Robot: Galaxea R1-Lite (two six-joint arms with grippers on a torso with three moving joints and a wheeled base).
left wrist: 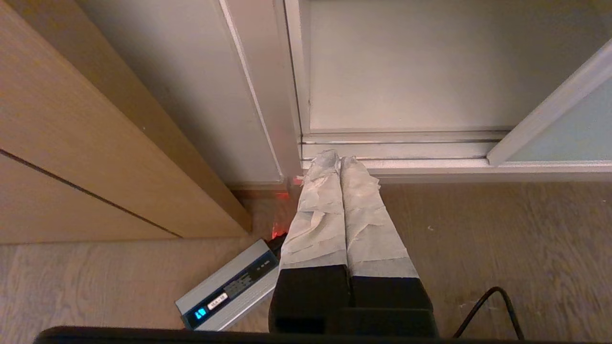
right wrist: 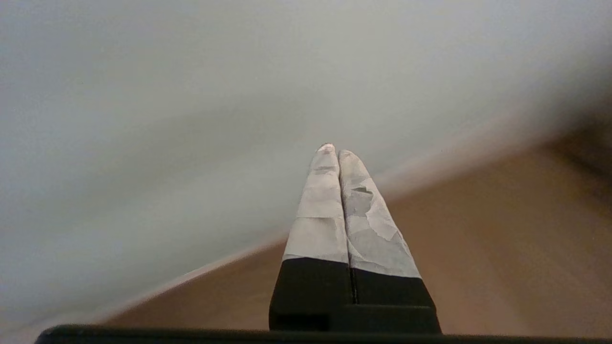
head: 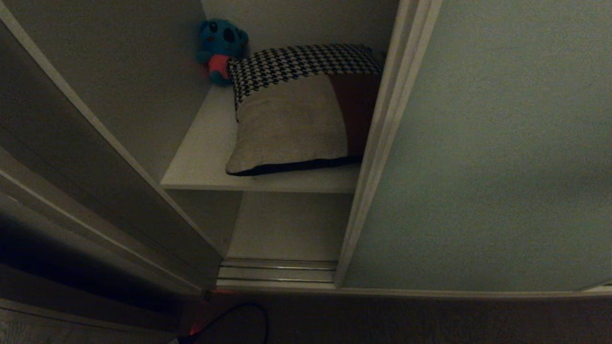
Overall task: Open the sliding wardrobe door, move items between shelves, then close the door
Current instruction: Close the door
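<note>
Grey-green, finely textured, the door (head: 483,143) fills the right of the head view, slid far enough to bare the left bay of the wardrobe. Its pale frame stile (head: 377,143) runs down beside the cushion and hides its right edge.

The shelf (head: 201,143) carries a single leaning patchwork cushion: its cream and brown panels lie in front, and its houndstooth panel (head: 296,62) shows behind and above them. A black edge under the cream panel may be the cushion's back, though that is uncertain. A blue plush toy (head: 221,48) sits in the back corner, partly masked by the cushion. Judged from this layout, the cushion is set near the opening for easy reach.

Below, the floor track (head: 277,271) and a lower compartment are dim; its contents cannot be made out.

Neither arm appears in the head view. The left gripper (left wrist: 340,160), fingers pressed together, hangs parked low over the wooden floor, near a power brick (left wrist: 227,292). The right gripper (right wrist: 333,150), likewise pressed together and empty, points at a blurred pale surface, probably the door, above a floor edge.
</note>
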